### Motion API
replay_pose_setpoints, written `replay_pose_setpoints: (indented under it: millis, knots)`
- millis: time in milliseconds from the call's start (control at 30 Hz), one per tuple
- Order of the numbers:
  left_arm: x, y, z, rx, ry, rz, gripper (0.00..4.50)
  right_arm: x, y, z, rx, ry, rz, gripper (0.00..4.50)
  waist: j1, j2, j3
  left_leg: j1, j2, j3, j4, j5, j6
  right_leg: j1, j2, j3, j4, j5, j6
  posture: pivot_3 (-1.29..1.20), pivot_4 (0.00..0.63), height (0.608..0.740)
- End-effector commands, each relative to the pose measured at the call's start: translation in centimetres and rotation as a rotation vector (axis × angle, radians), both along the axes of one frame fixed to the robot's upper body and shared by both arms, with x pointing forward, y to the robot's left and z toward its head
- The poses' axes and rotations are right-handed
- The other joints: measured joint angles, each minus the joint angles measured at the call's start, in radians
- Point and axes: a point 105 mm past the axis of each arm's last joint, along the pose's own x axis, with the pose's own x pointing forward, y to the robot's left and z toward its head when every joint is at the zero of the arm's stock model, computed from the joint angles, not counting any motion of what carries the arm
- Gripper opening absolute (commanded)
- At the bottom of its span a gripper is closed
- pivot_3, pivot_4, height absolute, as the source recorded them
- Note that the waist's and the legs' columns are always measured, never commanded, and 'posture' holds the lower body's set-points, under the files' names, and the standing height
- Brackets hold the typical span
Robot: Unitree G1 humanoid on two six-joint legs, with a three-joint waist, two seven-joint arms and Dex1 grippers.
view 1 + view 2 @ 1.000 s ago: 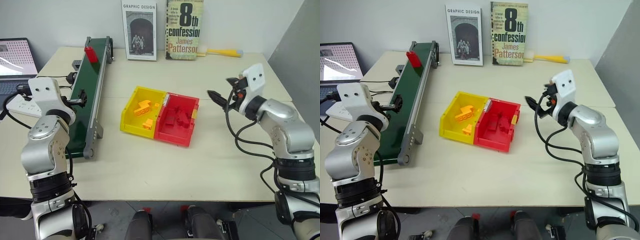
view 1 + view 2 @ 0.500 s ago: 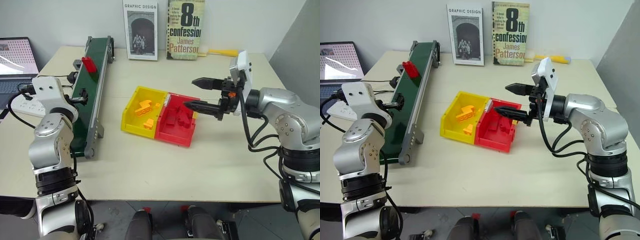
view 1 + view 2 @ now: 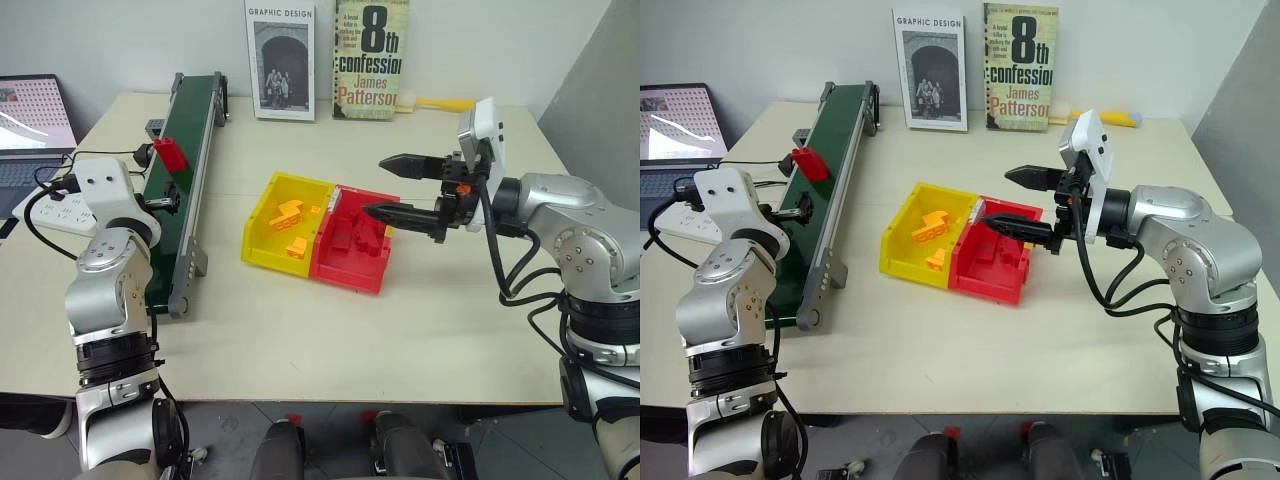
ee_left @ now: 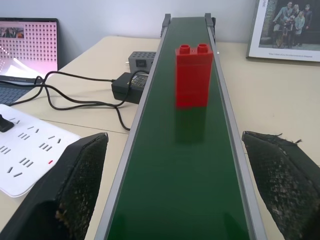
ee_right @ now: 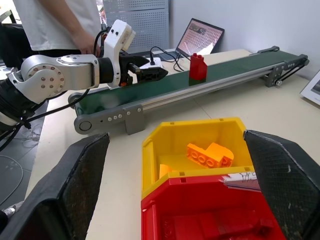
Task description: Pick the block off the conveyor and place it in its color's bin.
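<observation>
- Riding down the long conveyor with its dark green belt and grey metal rails, the small bright red plastic block has travelled from the far end a second ago to a spot just ahead of the left end effector.
- The left end effector straddles the belt with both black fingers spread wide and nothing between them; the block stands upright, centred ahead of the gap, not yet touched.
- The right end effector has swung from the table's edge to hover above the bright red open-topped plastic bin, fingers apart and empty.
- Judging by this, the left grasp looks imminent once the block arrives between the fingers.
- The yellow plastic bin, joined beside the red one, holds orange-yellow pieces.
</observation>
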Motion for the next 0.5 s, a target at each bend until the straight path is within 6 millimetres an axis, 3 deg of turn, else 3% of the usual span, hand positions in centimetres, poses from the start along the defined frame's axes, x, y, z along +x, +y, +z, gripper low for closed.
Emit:
replay_pose_setpoints:
  millis: [33, 500]
  knots:
    - [0.06, 0.04, 1.14, 0.011, -0.048, 0.014, 4.49, -0.73, -0.02, 1.14, 0.01, -0.048, 0.014, 4.5, 0.0, 0.0, 0.0, 0.0, 0.0, 0.0, 0.0, 0.0, 0.0, 0.0, 0.0, 0.0, 0.0, 0.0, 0.0, 0.0, 0.15, 0.74]
    - [0.43, -0.61, 0.5, -0.014, -0.032, -0.007, 4.49, -0.72, -0.24, 1.31, 0.006, -0.046, 0.0, 4.5, 0.0, 0.0, 0.0, 0.0, 0.0, 0.0, 0.0, 0.0, 0.0, 0.0, 0.0, 0.0, 0.0, 0.0, 0.0, 0.0, 0.15, 0.74]
